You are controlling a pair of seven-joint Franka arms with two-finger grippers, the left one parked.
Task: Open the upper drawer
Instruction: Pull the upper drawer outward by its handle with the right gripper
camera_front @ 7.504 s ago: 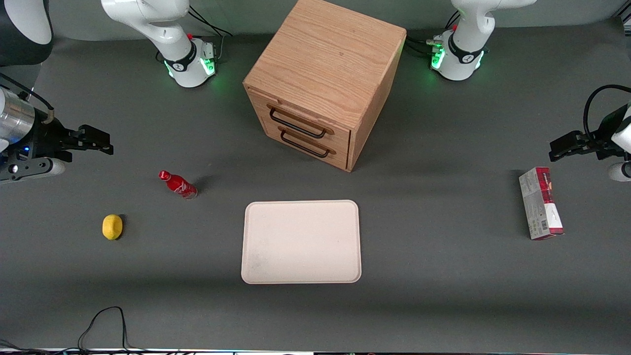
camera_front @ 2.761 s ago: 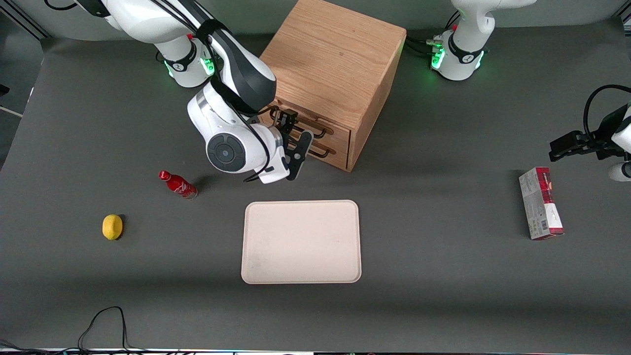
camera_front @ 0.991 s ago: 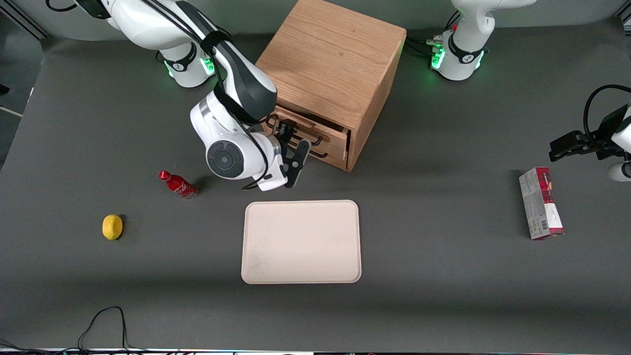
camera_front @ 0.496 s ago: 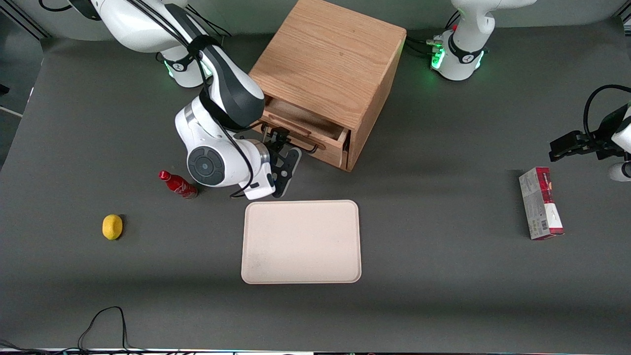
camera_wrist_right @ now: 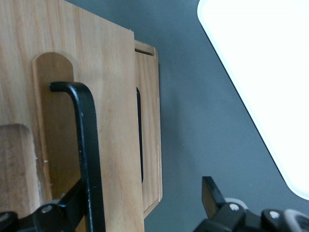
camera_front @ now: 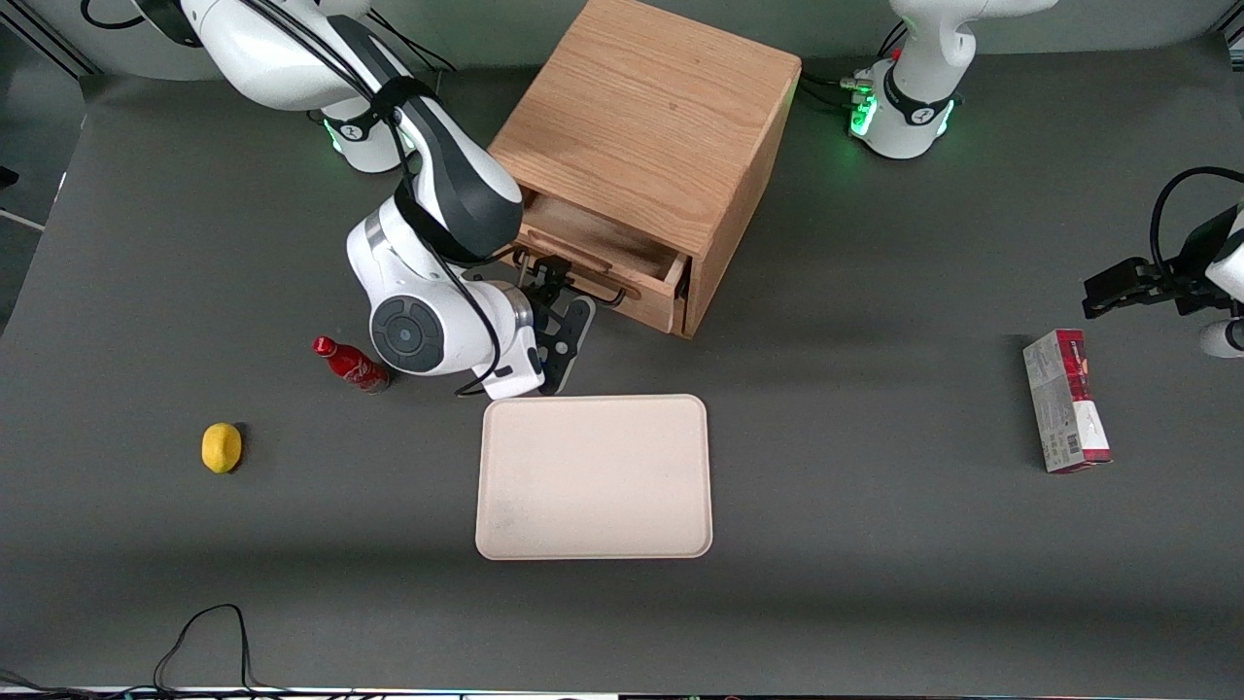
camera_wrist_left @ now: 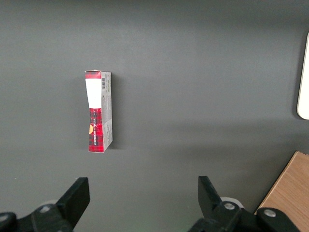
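Oak upper drawer (camera_front: 595,249); one hand (camera_front: 554,306).

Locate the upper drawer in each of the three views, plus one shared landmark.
Front view: upper drawer pulled out of the cabinet, gripper at its handle.
Right wrist view: its front fills the picture.
Left wrist view: not in it.
Shared landmark: the tray.

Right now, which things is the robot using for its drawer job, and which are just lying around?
For the job: upper drawer, partly pulled out of the wooden cabinet; gripper at the drawer's black handle.

Just lying about: cream tray, red bottle, lemon, red-and-white box.
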